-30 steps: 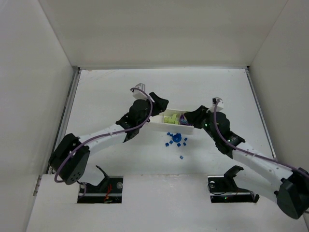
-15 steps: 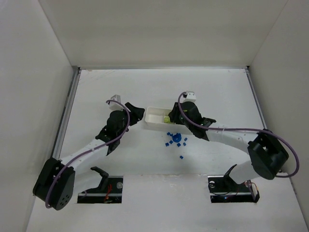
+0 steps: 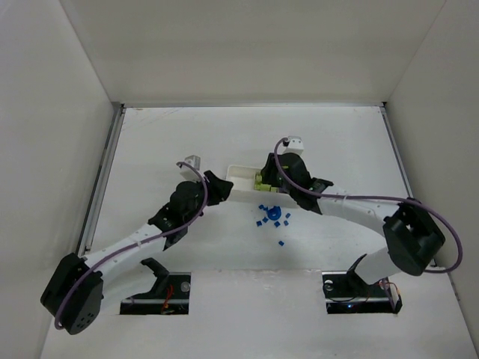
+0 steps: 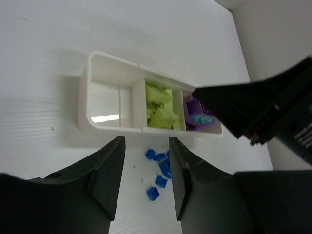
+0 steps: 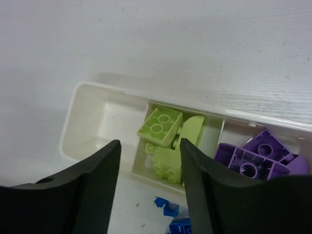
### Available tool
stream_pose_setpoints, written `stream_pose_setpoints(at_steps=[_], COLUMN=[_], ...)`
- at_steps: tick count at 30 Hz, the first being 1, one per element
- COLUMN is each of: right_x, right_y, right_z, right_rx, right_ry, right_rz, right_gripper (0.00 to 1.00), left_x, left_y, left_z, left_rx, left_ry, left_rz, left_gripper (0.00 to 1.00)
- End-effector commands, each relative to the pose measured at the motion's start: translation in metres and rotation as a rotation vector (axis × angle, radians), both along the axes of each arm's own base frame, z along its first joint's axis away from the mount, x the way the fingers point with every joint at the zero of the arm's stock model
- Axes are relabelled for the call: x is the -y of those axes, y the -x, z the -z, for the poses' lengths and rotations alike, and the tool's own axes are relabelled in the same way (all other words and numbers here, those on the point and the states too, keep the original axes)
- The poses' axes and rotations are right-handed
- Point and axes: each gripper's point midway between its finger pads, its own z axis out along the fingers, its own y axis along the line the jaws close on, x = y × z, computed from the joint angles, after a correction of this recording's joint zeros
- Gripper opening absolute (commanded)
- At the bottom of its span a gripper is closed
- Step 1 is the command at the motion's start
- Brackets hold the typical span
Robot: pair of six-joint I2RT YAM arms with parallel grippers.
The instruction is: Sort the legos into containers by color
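Both are spread apart, holding nothing: left hand (image 4: 146,146) by the tray (image 4: 105,100)'s left end, right hand (image 5: 148,146) over its green bricks (image 5: 163,129). Blue bits (image 4: 158,170) lie loose on the worktop (image 3: 187,134) just near it. They're tiny, so a sloppy pinch could flick them off or shove the tray

Brightly and evenly lit from overhead, diffuse. Faint, soft-edged shadows on the white tabletop (image 3: 337,142) around the tray (image 4: 112,59). Small glare patch inside its end compartment. Sharp from above, though pale and low in contrast. Left tool (image 4: 146,146) and right tool (image 5: 149,146) dark, underexposed, blurred up close at the bottom of the wrist views.
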Motion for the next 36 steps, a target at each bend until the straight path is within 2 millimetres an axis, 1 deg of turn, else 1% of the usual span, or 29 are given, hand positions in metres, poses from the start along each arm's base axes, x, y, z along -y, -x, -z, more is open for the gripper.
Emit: stream_pose_setpoints(at_steps=[1,2,3,4,5,6,8,10,11,13,16,18,21,24,29,36], right_x=[0.008,0.014,0.020,0.024,0.028,0.031,0.033,0.031,0.029,0.028,0.022,0.019,0.016,0.017,0.017,0.018], right_y=[0.008,0.015,0.023,0.033,0.043,0.054,0.078,0.095,0.102,0.110,0.112,0.110,0.106,0.101,0.097,0.089], right_z=[-0.043,-0.045,-0.045,-0.043,-0.038,-0.032,-0.015,0.001,0.011,0.026,0.036,0.039,0.048,0.058,0.071,0.080], right_rx=[0.100,0.106,0.106,0.100,0.085,0.065,0.012,-0.027,-0.049,-0.077,-0.090,-0.088,-0.102,-0.124,-0.152,-0.159], right_ry=[-0.066,-0.073,-0.079,-0.089,-0.097,-0.101,-0.107,-0.109,-0.107,-0.101,-0.093,-0.087,-0.065,-0.036,-0.007,-0.013], right_rz=[0.020,0.025,0.024,0.018,0.009,-0.001,-0.036,-0.069,-0.084,-0.091,-0.102,-0.110,-0.109,-0.101,-0.090,-0.080], right_gripper=[0.49,0.41,0.34,0.28,0.25,0.23,0.24,0.28,0.33,0.46,0.56,0.61,0.65,0.64,0.59,0.60], left_x=[0.031,0.038,0.049,0.057,0.063,0.070,0.077,0.083,0.087,0.091,0.094,0.097,0.101,0.103,0.103,0.106], left_y=[0.036,0.043,0.056,0.064,0.070,0.077,0.084,0.090,0.092,0.095,0.099,0.100,0.102,0.102,0.100,0.099], left_z=[0.004,0.007,0.011,0.016,0.021,0.029,0.042,0.052,0.055,0.061,0.068,0.071,0.075,0.082,0.087,0.093], left_rx=[0.030,0.029,0.028,0.027,0.028,0.027,0.022,0.013,0.010,0.004,-0.008,-0.009,-0.010,-0.020,-0.025,-0.032], left_ry=[-0.063,-0.075,-0.096,-0.118,-0.139,-0.178,-0.238,-0.278,-0.290,-0.305,-0.320,-0.324,-0.339,-0.356,-0.370,-0.393], left_rz=[0.160,0.189,0.232,0.259,0.275,0.294,0.302,0.314,0.322,0.333,0.335,0.337,0.342,0.347,0.345,0.351], left_gripper=[0.37,0.37,0.37,0.37,0.38,0.38,0.39,0.39,0.40,0.40,0.40,0.41,0.41,0.42,0.42,0.42])
